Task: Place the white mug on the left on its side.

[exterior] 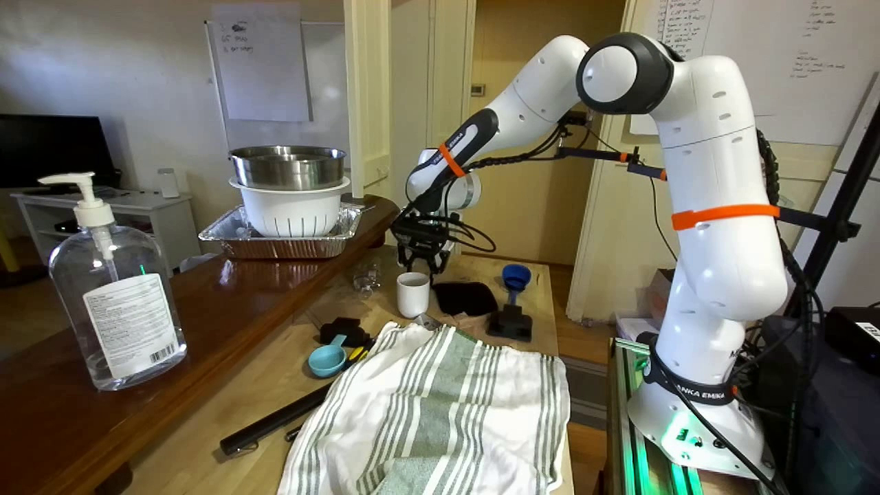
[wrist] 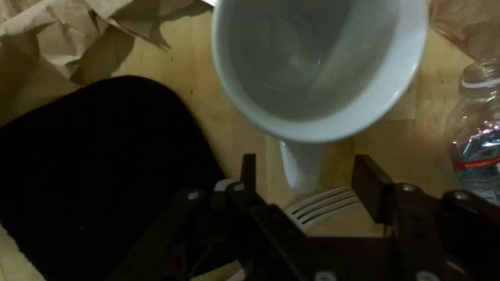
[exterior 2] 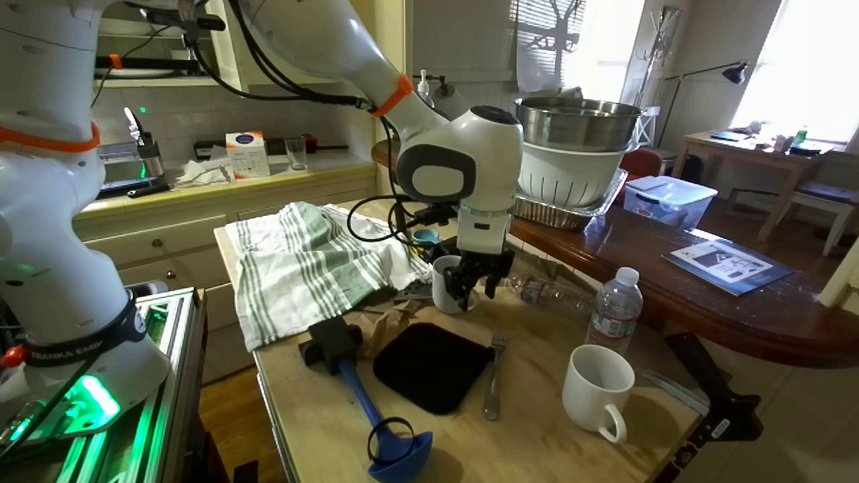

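The white mug [exterior: 412, 295] stands upright on the wooden table. It shows in both exterior views [exterior 2: 443, 287], and from above in the wrist view [wrist: 312, 128] with its shadowed inside visible. Its handle [wrist: 300, 168] points toward my gripper [wrist: 306, 164]. The gripper is open and empty, and in the wrist view its fingertips lie on either side of the handle, apart from it. In an exterior view the gripper [exterior 2: 476, 295] is right beside the mug and partly hides it. A near-identical white mug [exterior 2: 597, 389] stands upright farther off near the table's end.
A fork [exterior 2: 494, 376] and black pot holder [exterior 2: 433, 365] lie near the mug. Plastic bottles [exterior 2: 614, 312], a blue ladle [exterior 2: 376, 416], a striped towel [exterior: 447, 412] and brown paper [wrist: 70, 35] are around. A raised wooden counter [exterior: 227, 309] borders the table.
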`<state>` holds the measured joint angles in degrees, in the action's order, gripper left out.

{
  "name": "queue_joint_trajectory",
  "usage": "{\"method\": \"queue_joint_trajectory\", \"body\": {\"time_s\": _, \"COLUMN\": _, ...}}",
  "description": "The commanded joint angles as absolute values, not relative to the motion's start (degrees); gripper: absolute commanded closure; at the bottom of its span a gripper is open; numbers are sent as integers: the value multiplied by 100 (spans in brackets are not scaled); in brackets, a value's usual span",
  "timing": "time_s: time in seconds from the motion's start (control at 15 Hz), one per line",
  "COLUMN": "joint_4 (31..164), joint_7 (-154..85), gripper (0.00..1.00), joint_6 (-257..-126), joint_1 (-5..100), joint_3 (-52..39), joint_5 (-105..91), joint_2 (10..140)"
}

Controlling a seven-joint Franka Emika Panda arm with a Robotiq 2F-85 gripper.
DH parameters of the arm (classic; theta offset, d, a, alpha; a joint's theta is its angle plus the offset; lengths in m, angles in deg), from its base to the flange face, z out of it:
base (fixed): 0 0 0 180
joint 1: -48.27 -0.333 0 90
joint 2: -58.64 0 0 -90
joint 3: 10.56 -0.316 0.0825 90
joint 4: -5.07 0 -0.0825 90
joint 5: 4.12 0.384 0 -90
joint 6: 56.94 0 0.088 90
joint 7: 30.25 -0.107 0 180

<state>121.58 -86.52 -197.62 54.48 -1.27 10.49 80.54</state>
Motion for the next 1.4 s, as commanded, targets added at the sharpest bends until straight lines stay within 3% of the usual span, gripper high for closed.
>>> {"method": "queue_joint_trajectory", "body": {"time_s": 0.0, "joint_4": 12038, "joint_7": -8594, "gripper": 48, "joint_6": -19948, "joint_1": 5439, "joint_3": -120, "joint_5": 1115, "joint_2": 8233}}
{"method": "queue_joint_trajectory", "body": {"time_s": 0.2, "joint_4": 11998, "joint_7": -8567, "gripper": 60, "joint_6": -19942, "joint_1": 5453, "joint_3": -140, "joint_5": 1155, "joint_2": 8272}}
{"method": "queue_joint_trajectory", "body": {"time_s": 0.27, "joint_4": 11991, "joint_7": -8570, "gripper": 69, "joint_6": -19949, "joint_1": 5447, "joint_3": -136, "joint_5": 1142, "joint_2": 8279}}
{"method": "queue_joint_trajectory", "body": {"time_s": 0.33, "joint_4": 11981, "joint_7": -8564, "gripper": 68, "joint_6": -19933, "joint_1": 5450, "joint_3": -141, "joint_5": 1151, "joint_2": 8281}}
{"method": "queue_joint_trajectory", "body": {"time_s": 0.4, "joint_4": 11977, "joint_7": -8564, "gripper": 76, "joint_6": -19946, "joint_1": 5443, "joint_3": -135, "joint_5": 1133, "joint_2": 8285}}
{"method": "queue_joint_trajectory", "body": {"time_s": 0.47, "joint_4": 11979, "joint_7": -8568, "gripper": 92, "joint_6": -19953, "joint_1": 5436, "joint_3": -126, "joint_5": 1114, "joint_2": 8282}}
{"method": "queue_joint_trajectory", "body": {"time_s": 0.53, "joint_4": 11989, "joint_7": -8560, "gripper": 100, "joint_6": -19954, "joint_1": 5431, "joint_3": -121, "joint_5": 1098, "joint_2": 8271}}
{"method": "queue_joint_trajectory", "body": {"time_s": 0.93, "joint_4": 12039, "joint_7": -8593, "gripper": 96, "joint_6": -19597, "joint_1": 5469, "joint_3": -26, "joint_5": 1028, "joint_2": 8035}}
{"method": "queue_joint_trajectory", "body": {"time_s": 1.33, "joint_4": 11917, "joint_7": -8505, "gripper": 96, "joint_6": -18403, "joint_1": 5777, "joint_3": 94, "joint_5": 1222, "joint_2": 7599}}
